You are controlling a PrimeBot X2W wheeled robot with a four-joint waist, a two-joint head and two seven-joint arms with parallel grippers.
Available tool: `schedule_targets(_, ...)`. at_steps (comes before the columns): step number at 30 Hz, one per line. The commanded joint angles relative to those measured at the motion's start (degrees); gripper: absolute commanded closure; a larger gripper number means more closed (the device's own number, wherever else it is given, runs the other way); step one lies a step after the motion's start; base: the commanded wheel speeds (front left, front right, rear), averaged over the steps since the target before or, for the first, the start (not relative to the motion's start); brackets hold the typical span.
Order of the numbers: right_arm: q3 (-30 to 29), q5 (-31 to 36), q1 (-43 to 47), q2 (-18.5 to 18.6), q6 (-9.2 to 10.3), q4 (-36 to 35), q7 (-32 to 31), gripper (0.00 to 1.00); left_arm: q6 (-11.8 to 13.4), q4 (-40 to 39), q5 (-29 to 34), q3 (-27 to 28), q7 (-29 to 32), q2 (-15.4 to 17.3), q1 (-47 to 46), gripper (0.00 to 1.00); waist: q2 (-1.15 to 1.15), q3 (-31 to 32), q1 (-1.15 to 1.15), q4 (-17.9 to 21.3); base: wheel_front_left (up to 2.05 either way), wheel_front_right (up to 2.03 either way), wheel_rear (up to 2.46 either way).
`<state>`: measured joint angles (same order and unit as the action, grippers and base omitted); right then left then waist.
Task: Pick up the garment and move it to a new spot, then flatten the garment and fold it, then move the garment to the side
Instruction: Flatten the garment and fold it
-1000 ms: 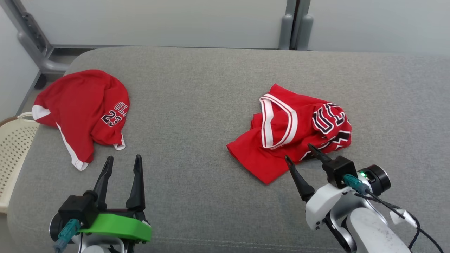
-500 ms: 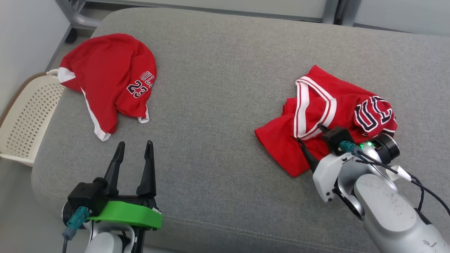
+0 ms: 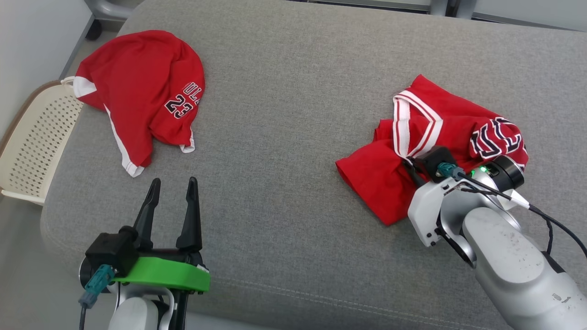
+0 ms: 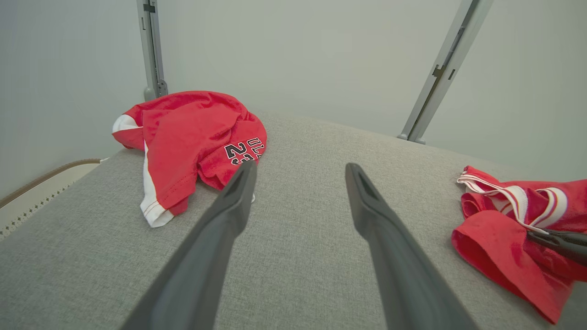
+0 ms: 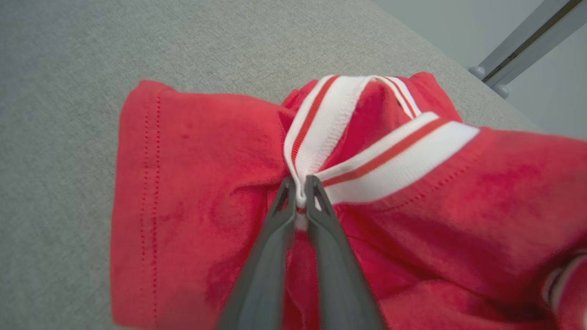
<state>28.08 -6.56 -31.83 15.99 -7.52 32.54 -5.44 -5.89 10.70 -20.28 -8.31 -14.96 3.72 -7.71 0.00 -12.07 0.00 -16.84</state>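
On your left, the shorts (image 3: 142,82) lie at the sofa's (image 3: 284,137) far corner. Your left hand (image 3: 174,181) hovers spread and empty, well apart from the jersey (image 3: 371,183). The jersey lies crumpled on the right, just ahead of your right hand (image 5: 300,183), which pinches its white trim (image 5: 321,123). Lift with that arm.

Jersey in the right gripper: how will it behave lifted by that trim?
Likely floppy: the jersey lies crumpled in soft folds, so it should drape and unfurl below the right gripper. Probably light: thin knit. The fingers pinch only the striped trim, a narrow hold; it may slip or swing if lifted fast.
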Motion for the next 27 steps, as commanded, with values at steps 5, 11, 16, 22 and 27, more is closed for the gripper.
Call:
schedule_targets(5,-2.7,-1.5,1.6,-0.6,0.06,-3.8,0.9,1.0,-0.6,-0.2,1.2,1.4,-0.2,-0.4,-0.6,0.0,0.0,-0.2,0.0,1.1,0.0,0.0,0.0)
schedule_targets(11,-6.2,-2.8,4.2,-1.7,0.06,-8.8,1.1,1.0,-0.7,-0.3,1.8,2.1,-0.2,-0.6,-0.5,0.0,0.0,0.1,0.0,2.4,0.0,0.0,0.0)
schedule_targets(16,-9.2,-4.2,7.4,-1.7,0.06,-14.0,0.6,1.0,-1.0,-0.3,2.3,2.5,-0.2,-0.6,-0.4,0.0,0.0,0.4,0.0,3.5,0.0,0.0,0.0)
schedule_targets(22,-11.1,-6.4,11.3,-2.9,0.06,-18.5,-0.5,1.0,-1.1,-0.4,2.8,3.0,-0.2,-0.7,-0.4,0.0,0.0,0.7,0.0,4.4,0.0,0.0,0.0)
schedule_targets(27,-11.8,-10.4,13.9,-5.1,0.06,-19.8,-0.1,1.0,-1.2,0.0,3.1,2.9,-0.2,-0.7,-0.2,0.0,0.0,1.2,0.0,4.6,0.0,0.0,0.0)
